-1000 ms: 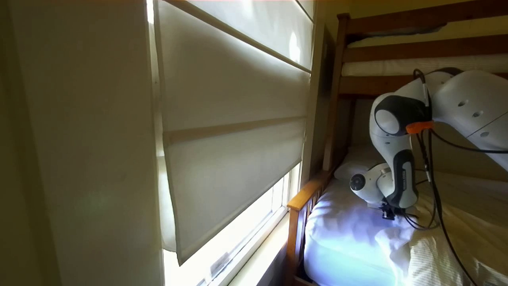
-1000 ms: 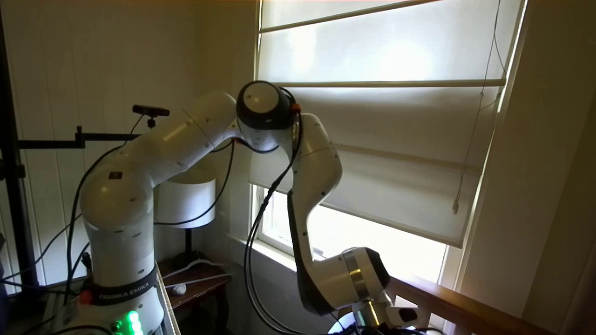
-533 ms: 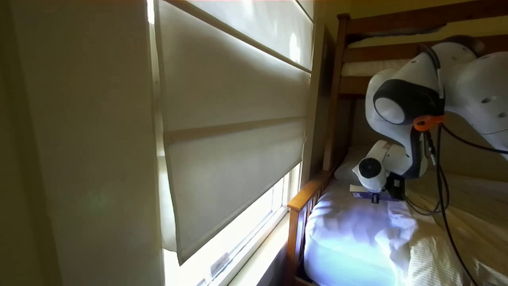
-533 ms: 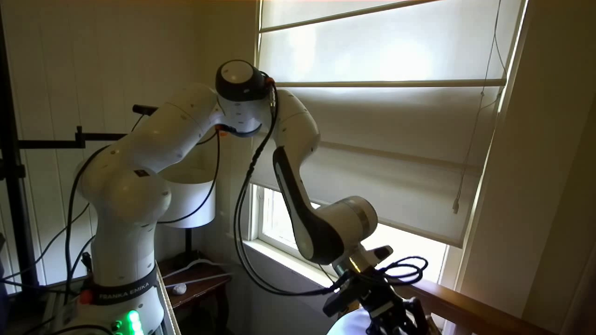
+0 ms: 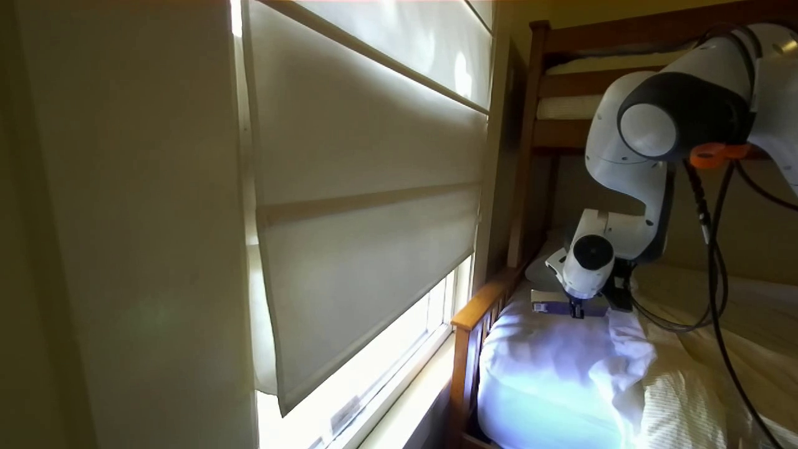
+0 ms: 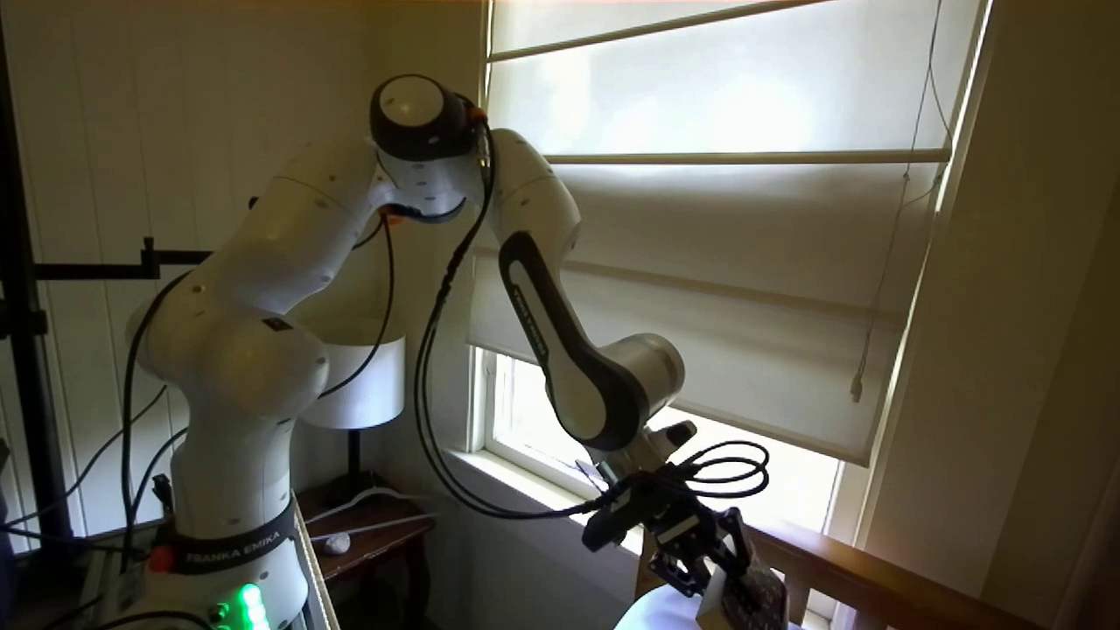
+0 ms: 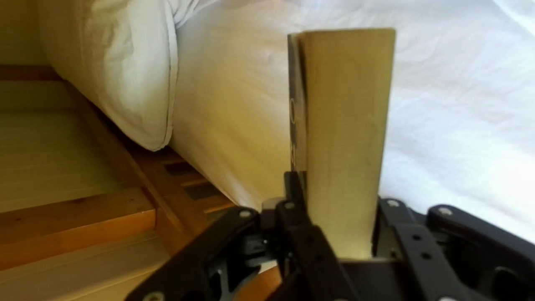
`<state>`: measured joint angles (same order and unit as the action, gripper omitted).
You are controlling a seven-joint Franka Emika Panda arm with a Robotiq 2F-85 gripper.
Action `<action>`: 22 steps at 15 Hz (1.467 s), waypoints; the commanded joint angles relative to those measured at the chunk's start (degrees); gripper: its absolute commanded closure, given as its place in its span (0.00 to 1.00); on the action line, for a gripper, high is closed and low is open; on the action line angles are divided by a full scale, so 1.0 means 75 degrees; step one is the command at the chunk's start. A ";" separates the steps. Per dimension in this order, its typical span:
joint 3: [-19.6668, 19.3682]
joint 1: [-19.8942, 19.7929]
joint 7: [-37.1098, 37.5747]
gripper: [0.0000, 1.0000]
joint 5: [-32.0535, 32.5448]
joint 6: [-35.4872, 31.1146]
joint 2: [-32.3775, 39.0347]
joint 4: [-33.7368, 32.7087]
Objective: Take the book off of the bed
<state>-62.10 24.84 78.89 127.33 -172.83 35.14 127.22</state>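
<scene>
"Please, where is the thick, dark-covered book with yellowish pages [image 7: 347,125]?"

"The black, two-fingered end effector [image 7: 342,192] is holding it, pinched from both sides (the wrist view shows this well)."

"Is it away from the brown wooden bunk bed [image 5: 479,307]?"

"It is over the rumpled white sheet [image 5: 542,362] there; whether it touches, I cannot tell."

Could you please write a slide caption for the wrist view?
The gripper clamps the book, its pale page side toward the viewer, with the white-sheeted bed beyond.
</scene>
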 commanded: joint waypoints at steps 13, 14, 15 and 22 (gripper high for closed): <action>-0.0225 0.1480 0.0768 0.91 0.0624 0.1775 -0.0584 0.0968; -0.0286 0.1708 0.0705 0.91 0.0650 0.1914 -0.0546 0.1034; 0.0747 0.0870 -0.0872 0.91 0.0147 0.2989 -0.1659 0.1301; -0.0178 0.3006 0.0133 0.91 0.2005 0.3985 -0.0739 0.1742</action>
<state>-61.26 43.55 80.74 136.28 -146.50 32.05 136.67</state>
